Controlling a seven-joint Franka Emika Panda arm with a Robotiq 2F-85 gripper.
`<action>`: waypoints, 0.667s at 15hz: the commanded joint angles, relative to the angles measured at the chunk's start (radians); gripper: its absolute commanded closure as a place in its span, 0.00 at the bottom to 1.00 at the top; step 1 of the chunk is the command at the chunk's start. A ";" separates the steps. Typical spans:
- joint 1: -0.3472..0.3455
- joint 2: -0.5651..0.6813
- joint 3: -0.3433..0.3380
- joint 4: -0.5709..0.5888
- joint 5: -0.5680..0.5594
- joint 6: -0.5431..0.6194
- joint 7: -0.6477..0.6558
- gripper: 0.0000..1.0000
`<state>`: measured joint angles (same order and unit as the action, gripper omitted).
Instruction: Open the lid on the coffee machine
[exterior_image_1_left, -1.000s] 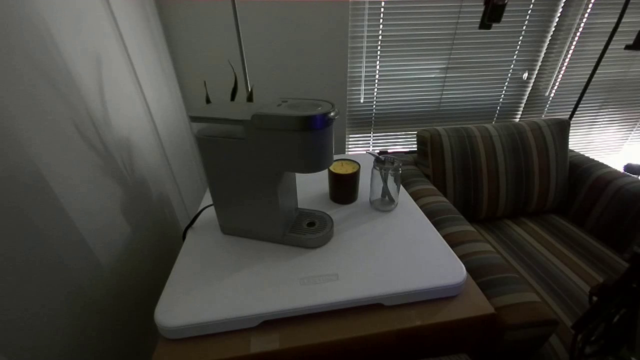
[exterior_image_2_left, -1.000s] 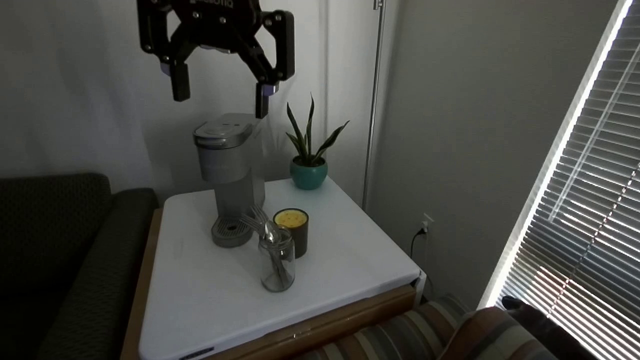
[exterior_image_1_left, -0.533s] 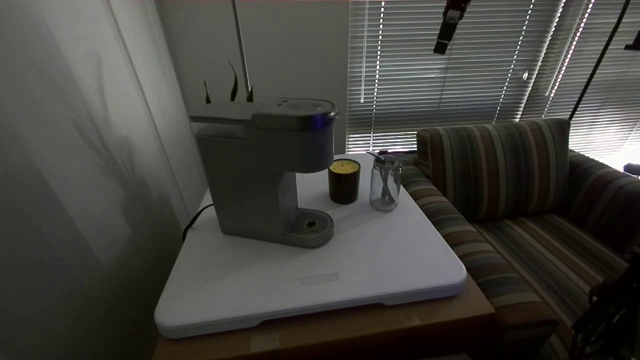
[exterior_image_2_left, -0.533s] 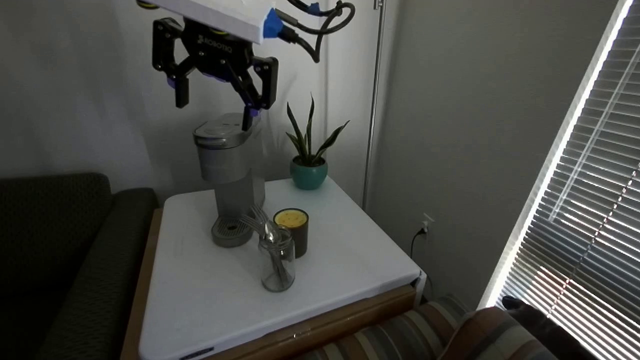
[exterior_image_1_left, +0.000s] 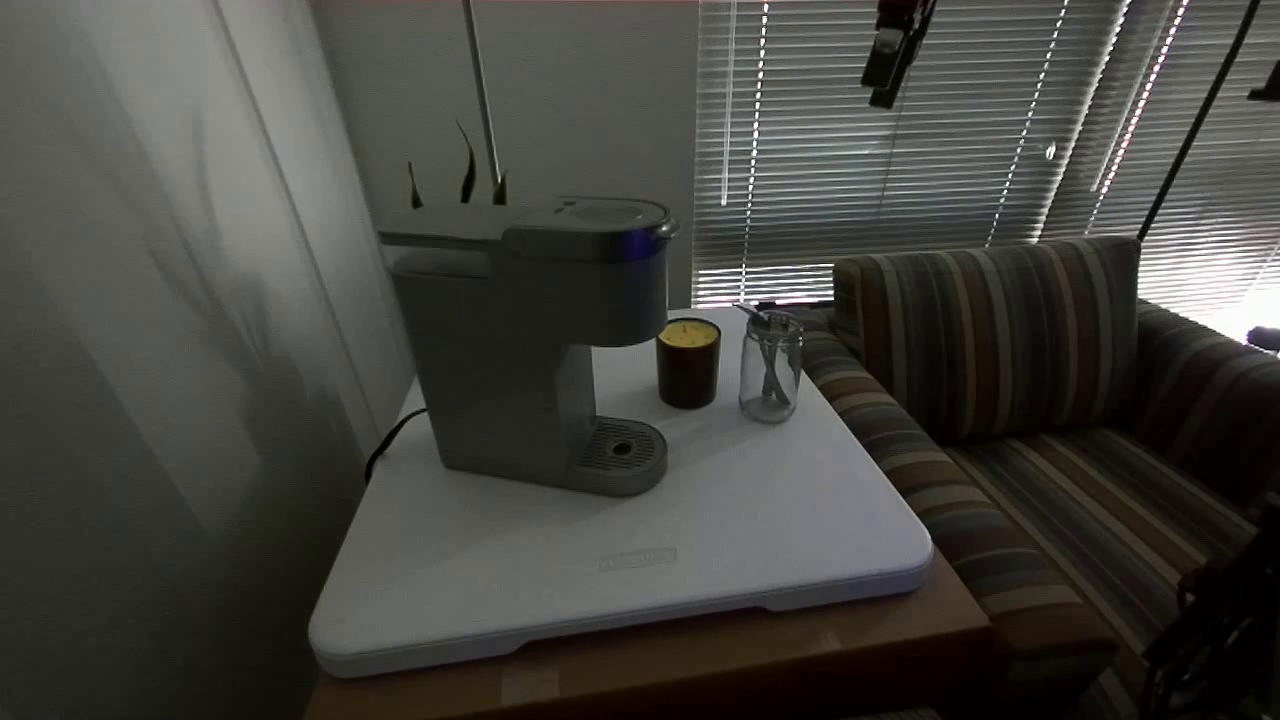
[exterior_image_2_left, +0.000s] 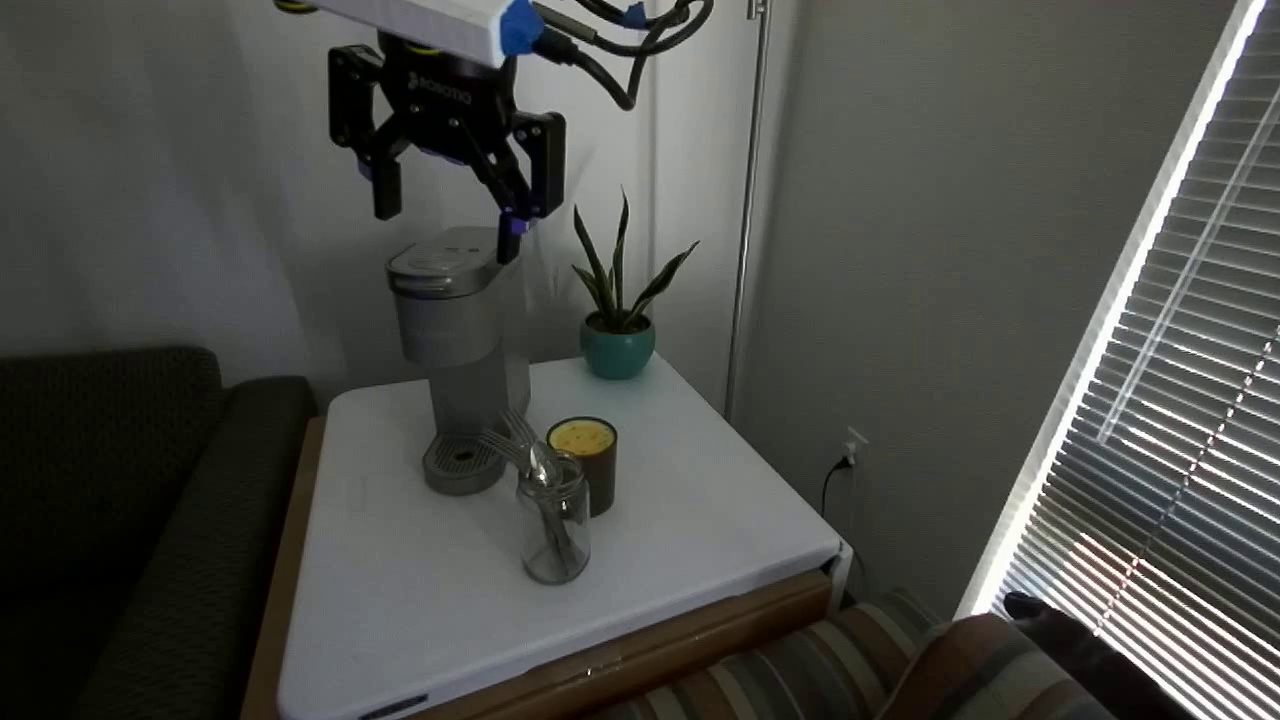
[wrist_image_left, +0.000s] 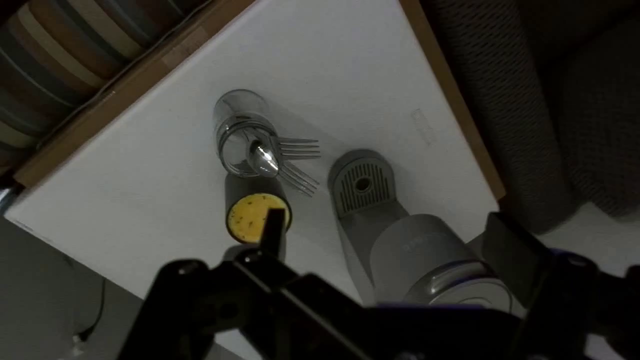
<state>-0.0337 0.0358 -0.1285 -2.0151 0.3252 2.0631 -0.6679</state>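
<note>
The grey coffee machine (exterior_image_1_left: 500, 370) stands upright on a white table, and it also shows in an exterior view (exterior_image_2_left: 450, 335) and the wrist view (wrist_image_left: 415, 250). Its lid (exterior_image_1_left: 605, 215) lies flat and shut on the head; the lid also shows in an exterior view (exterior_image_2_left: 440, 260) and partly in the wrist view (wrist_image_left: 472, 294), where the gripper body hides the rest. My black gripper (exterior_image_2_left: 447, 222) is open, with nothing between its fingers. In an exterior view the gripper (exterior_image_1_left: 893, 60) hangs well to the right of the machine and higher. The wrist view shows the machine's head between the fingers (wrist_image_left: 387, 222), below them and apart.
A dark cup with yellow top (exterior_image_2_left: 583, 440) and a glass jar with cutlery (exterior_image_2_left: 555, 530) stand beside the machine on the white table (exterior_image_2_left: 680, 520). A plant in a teal pot (exterior_image_2_left: 617, 350) stands behind. A striped armchair (exterior_image_1_left: 1000, 350) is beside the table.
Over the second my gripper has come lower and moved toward the coffee machine. In the last half second it has only shifted and turned slightly. The machine and lid have not moved.
</note>
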 joint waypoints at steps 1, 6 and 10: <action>-0.015 0.013 0.025 0.005 -0.038 0.082 0.214 0.00; 0.001 0.058 0.053 -0.005 -0.060 0.210 0.558 0.00; 0.019 0.114 0.084 -0.041 -0.022 0.379 0.800 0.00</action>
<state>-0.0220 0.1108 -0.0636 -2.0298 0.2769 2.3307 0.0011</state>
